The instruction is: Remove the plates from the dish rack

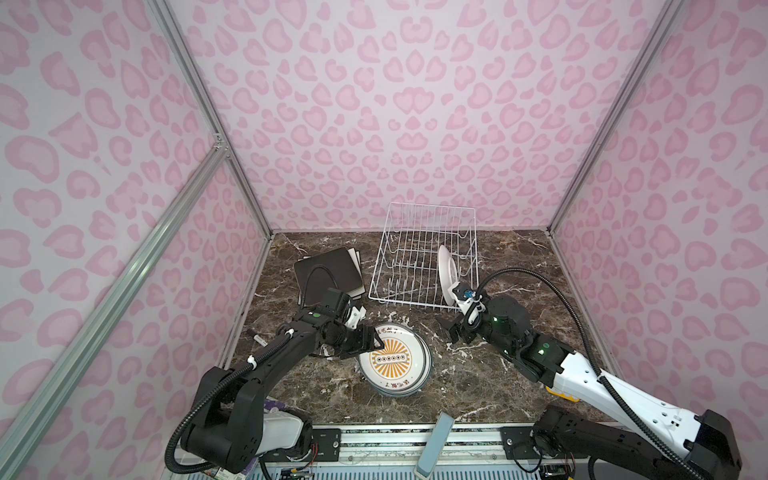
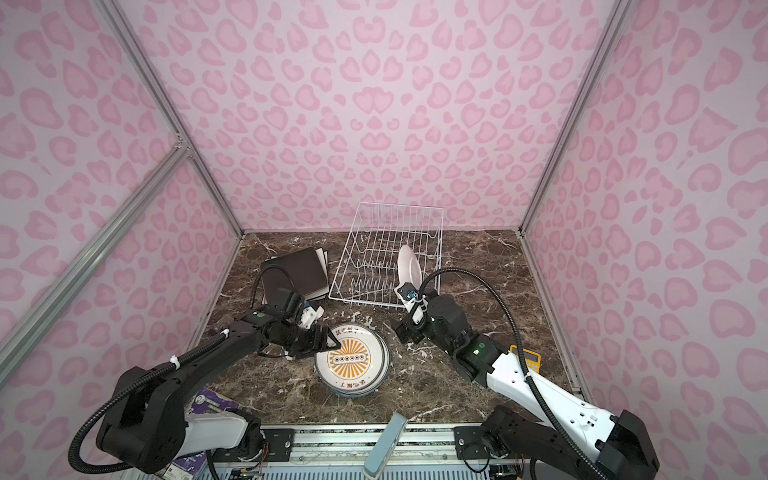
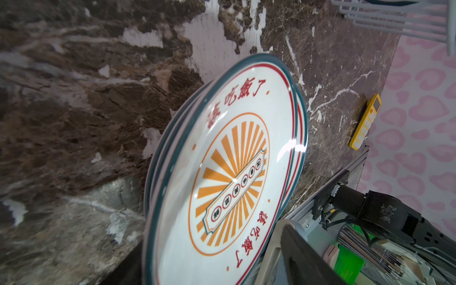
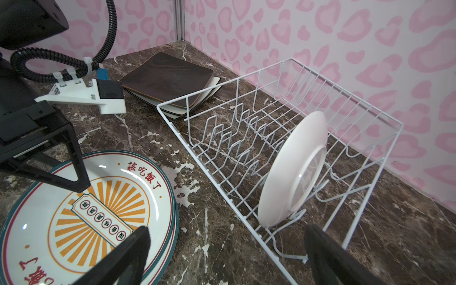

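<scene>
Right wrist: right end effector (image 4: 227, 246) wide open, empty.

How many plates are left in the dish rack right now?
1. A white round plate stands on edge in the dish rack, at its near right end in both top views. No other shows among the prongs; none seems hidden.

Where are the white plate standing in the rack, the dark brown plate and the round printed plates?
standing white plate (image 4: 283, 172), right wrist view, its underside.
dark brown plate (image 4: 167, 74), right wrist view, its top face.
round printed plates (image 1: 392, 358), a top view, sunburst on the top one.
</scene>
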{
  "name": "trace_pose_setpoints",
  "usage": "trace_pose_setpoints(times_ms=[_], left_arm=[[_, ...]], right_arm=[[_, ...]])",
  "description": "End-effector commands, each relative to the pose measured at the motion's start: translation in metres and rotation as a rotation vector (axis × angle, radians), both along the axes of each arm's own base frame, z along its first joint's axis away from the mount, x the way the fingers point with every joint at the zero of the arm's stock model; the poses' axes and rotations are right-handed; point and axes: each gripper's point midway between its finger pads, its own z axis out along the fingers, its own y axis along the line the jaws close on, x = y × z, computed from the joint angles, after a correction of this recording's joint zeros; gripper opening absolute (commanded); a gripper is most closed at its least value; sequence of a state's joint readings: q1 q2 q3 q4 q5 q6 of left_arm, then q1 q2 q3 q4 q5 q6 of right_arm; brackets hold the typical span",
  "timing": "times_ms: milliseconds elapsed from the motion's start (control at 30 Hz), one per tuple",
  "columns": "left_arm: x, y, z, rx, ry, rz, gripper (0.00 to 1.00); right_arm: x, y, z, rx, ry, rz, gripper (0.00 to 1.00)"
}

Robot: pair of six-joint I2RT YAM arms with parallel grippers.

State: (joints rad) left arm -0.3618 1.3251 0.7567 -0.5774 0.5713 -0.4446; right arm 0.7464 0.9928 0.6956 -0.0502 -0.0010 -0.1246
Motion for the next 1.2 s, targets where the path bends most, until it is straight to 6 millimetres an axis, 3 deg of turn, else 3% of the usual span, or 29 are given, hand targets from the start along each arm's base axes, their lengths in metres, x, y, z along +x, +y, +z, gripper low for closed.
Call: trace_pose_setpoints(times_ms=[0,467,867,1167], left_arm=[[-0.001,-0.005,0.002,-0.022,-0.001,-0.024,0.75],[-0.006,-0.005,-0.007,0.013,0.028,-0.066,0.76],[-0.006,0.011,-0.012,0.127,0.041,-0.065,0.76],[0.001,0.016,0.006,0.164,-0.004,-0.061,0.76]], right_arm=[[0.001,0.001,0.002,0.011,-0.011,-0.005,0.99],[0.001,-0.005,0.002,0.004,-0.027,-0.024,0.99],[0.003,-0.006,0.002,-0.002,-0.029,-0.035,0.99],[0.009,-0.014,0.002,-0.015,-0.050,-0.081,0.99]])
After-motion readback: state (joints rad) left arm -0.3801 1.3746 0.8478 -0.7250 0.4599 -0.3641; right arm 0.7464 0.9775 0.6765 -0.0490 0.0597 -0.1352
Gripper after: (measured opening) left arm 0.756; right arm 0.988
